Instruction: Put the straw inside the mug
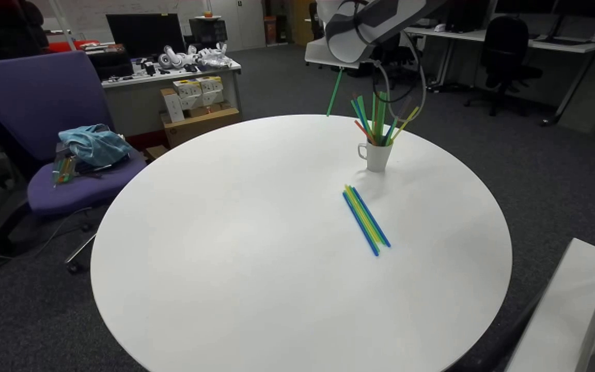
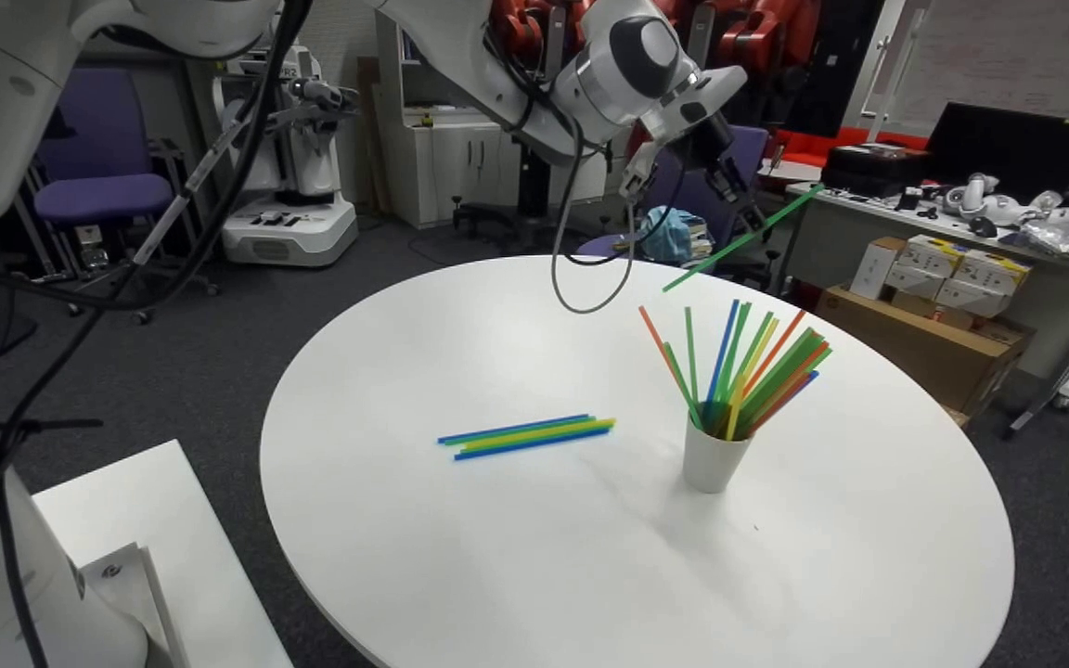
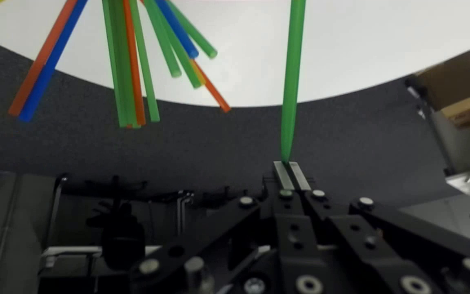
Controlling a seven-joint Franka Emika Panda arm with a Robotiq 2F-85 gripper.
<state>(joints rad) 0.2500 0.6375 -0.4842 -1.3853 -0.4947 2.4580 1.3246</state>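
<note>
A green straw (image 2: 715, 257) is held in the air above the far side of the round white table (image 2: 497, 557). It also shows in an exterior view (image 1: 334, 92) and in the wrist view (image 3: 293, 73). My gripper (image 3: 287, 167) is shut on it, also seen in an exterior view (image 2: 757, 221). The straw slants, with its lower end towards the table. The white mug (image 1: 378, 157) stands upright on the table, also in an exterior view (image 2: 713, 464). It holds several coloured straws. The gripper and straw are apart from the mug. In the wrist view the mug is out of view.
A row of blue, green and yellow straws (image 1: 365, 217) lies on the table near the mug, also in an exterior view (image 2: 525, 436). The upright straws (image 2: 766, 371) spread out above the mug's rim. A cable (image 2: 555, 269) hangs in a loop from the arm.
</note>
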